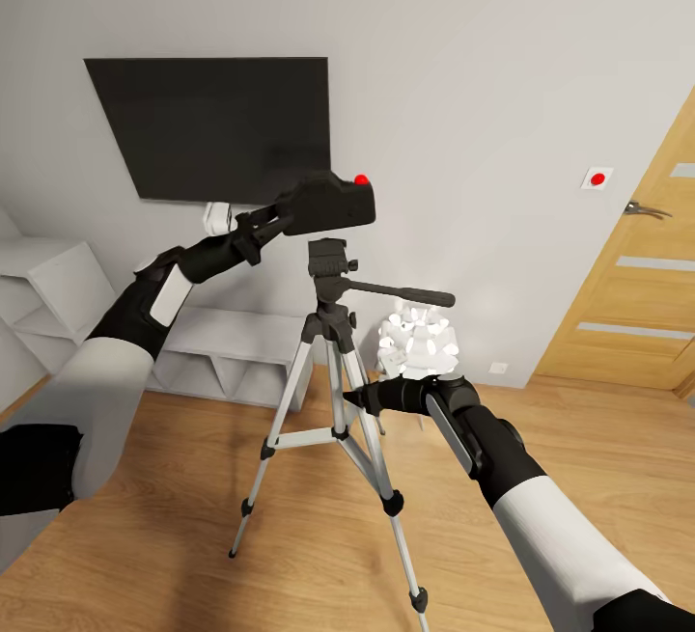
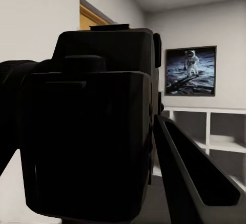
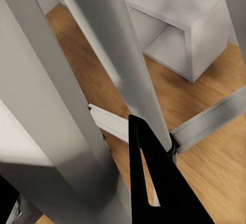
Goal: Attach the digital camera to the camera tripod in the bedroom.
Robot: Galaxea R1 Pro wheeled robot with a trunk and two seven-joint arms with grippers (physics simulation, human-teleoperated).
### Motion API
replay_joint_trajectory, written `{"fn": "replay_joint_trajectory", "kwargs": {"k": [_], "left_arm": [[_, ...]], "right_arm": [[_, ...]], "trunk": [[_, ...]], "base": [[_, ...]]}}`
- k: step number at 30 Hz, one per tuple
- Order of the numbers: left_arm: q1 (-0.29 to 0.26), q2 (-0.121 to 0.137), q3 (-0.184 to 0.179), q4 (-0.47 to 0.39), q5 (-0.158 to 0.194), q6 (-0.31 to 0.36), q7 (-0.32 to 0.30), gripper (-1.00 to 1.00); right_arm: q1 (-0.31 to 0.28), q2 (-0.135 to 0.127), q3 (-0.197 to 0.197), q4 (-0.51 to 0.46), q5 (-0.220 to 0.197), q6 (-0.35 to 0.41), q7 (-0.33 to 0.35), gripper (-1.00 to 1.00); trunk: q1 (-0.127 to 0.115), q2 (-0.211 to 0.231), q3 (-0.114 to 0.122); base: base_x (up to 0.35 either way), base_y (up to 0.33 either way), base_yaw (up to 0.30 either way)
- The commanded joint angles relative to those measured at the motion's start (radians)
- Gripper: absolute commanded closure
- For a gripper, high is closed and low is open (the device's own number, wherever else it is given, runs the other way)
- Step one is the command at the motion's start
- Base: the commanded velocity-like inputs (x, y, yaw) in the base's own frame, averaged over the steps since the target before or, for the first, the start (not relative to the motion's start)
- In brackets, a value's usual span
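**Above the tripod head: camera held aloft, not yet seated**

Over the bedroom's wood floor (image 1: pixel 174 478), the digital camera (image 1: pixel 328 203) is pinched in the left claw (image 1: pixel 275 219) and hangs just above the camera tripod (image 1: pixel 333 362), right over its black head. A clear gap separates the camera's underside from the head's mounting plate. The red dot faces up on the camera's top right corner. In the left wrist view the camera body (image 2: pixel 97 126) sits between the claw's fingers, with one black finger (image 2: pixel 195 178) running along its side and the lens projecting off to one side.

The tripod stands upright on the floor with three silver legs spread and its long pan handle pointing right. The right claw (image 1: pixel 359 398) is at the upper part of the tripod's legs, just below the black joint. In the right wrist view one dark finger (image 3: pixel 154 178) lies against a silver leg (image 3: pixel 128 65); whether the claw is pressed onto the leg or spread I cannot tell.

Behind the tripod, a wall TV (image 1: pixel 212 125) hangs on the pale grey wall above a low white shelf unit (image 1: pixel 222 352). A white clustered-shade lamp (image 1: pixel 420 338) stands just right of the tripod. A wooden door (image 1: pixel 637 275) is at far right.
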Motion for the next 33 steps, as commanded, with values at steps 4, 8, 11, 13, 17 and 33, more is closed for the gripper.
{"fn": "replay_joint_trajectory", "kwargs": {"k": [4, 8, 11, 13, 17, 33], "left_arm": [[-0.001, 0.002, -0.005, 0.019, 0.006, -0.005, 0.014, 1.00], [-0.001, 0.002, -0.005, 0.031, 0.006, -0.031, 0.020, 1.00], [-0.001, 0.002, -0.005, 0.035, 0.009, -0.040, 0.023, 1.00], [-0.001, 0.002, -0.005, 0.039, 0.010, -0.043, 0.023, 1.00], [-0.001, 0.002, -0.005, 0.064, 0.008, -0.047, 0.023, 1.00], [-0.001, 0.002, -0.005, 0.092, 0.005, -0.051, 0.023, 1.00]], "right_arm": [[-0.001, 0.000, 0.000, 0.015, 0.038, 0.037, -0.004, 1.00], [-0.001, 0.000, 0.000, 0.015, 0.037, 0.037, -0.004, 1.00], [-0.001, 0.000, 0.000, 0.015, 0.036, 0.037, -0.004, 1.00], [-0.001, 0.000, 0.000, 0.016, 0.036, 0.037, -0.004, 1.00], [-0.001, 0.000, 0.000, 0.016, 0.036, 0.037, -0.003, 1.00], [-0.001, 0.000, 0.000, 0.016, 0.038, 0.037, -0.003, 1.00]], "trunk": [[0.001, -0.002, -0.002], [0.001, -0.002, -0.002], [0.001, -0.002, -0.002], [0.001, -0.002, -0.002], [0.001, -0.002, -0.002], [0.001, -0.002, -0.002]], "base": [[0.000, 0.000, 0.000], [0.000, 0.000, 0.000], [0.000, 0.000, 0.000], [0.000, 0.000, 0.000], [0.000, 0.000, 0.000], [0.000, 0.000, 0.000]]}}
